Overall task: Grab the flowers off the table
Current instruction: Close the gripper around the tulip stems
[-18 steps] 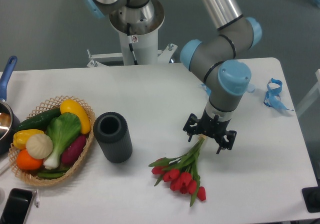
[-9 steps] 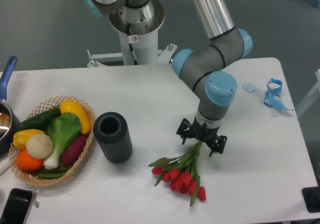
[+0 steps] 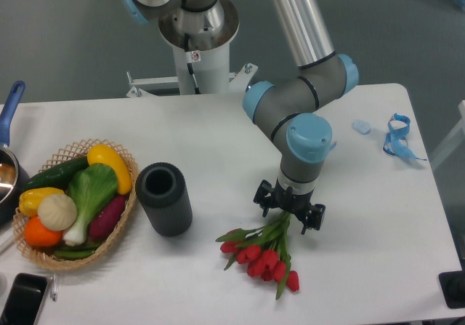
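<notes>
Black two-finger gripper point(image 3: 289, 210) hangs spread over the green stems of the red tulip bunch point(image 3: 263, 250) near the white tabletop's point(image 3: 218, 143) front edge, apparently lined up for a stem grasp.

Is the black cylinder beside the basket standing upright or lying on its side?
Upright: the black cylinder stands on the table, its open dark top facing upward.
</notes>
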{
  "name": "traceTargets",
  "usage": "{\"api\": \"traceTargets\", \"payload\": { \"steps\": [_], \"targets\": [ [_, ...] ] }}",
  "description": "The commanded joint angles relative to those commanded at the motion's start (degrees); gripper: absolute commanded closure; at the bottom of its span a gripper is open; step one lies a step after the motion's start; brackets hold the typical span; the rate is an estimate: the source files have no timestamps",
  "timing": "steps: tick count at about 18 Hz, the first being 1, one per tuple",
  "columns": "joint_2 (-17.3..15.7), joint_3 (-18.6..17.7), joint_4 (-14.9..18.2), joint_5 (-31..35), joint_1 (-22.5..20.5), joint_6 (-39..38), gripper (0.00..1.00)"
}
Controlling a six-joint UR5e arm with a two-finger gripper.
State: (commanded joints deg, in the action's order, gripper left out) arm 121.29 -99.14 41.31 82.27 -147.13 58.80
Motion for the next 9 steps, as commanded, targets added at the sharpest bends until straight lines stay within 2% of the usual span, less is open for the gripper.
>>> {"api": "traceTargets", "payload": {
  "steps": [2,6,7,8,9],
  "targets": [
    [0.00,0.00,0.00,0.00,0.00,0.09,0.32],
    [-0.09,-0.09,0.00,-0.09,-0.09,0.09,0.42],
    [-0.09,-0.09,0.00,0.00,-0.09,0.09,0.48],
    [-0.17,-0.44,0.00,0.00,-0.09,0.17,0.61],
    [-0.35,-0.44,0.00,0.00,-0.09,0.18,0.63]
  ]
}}
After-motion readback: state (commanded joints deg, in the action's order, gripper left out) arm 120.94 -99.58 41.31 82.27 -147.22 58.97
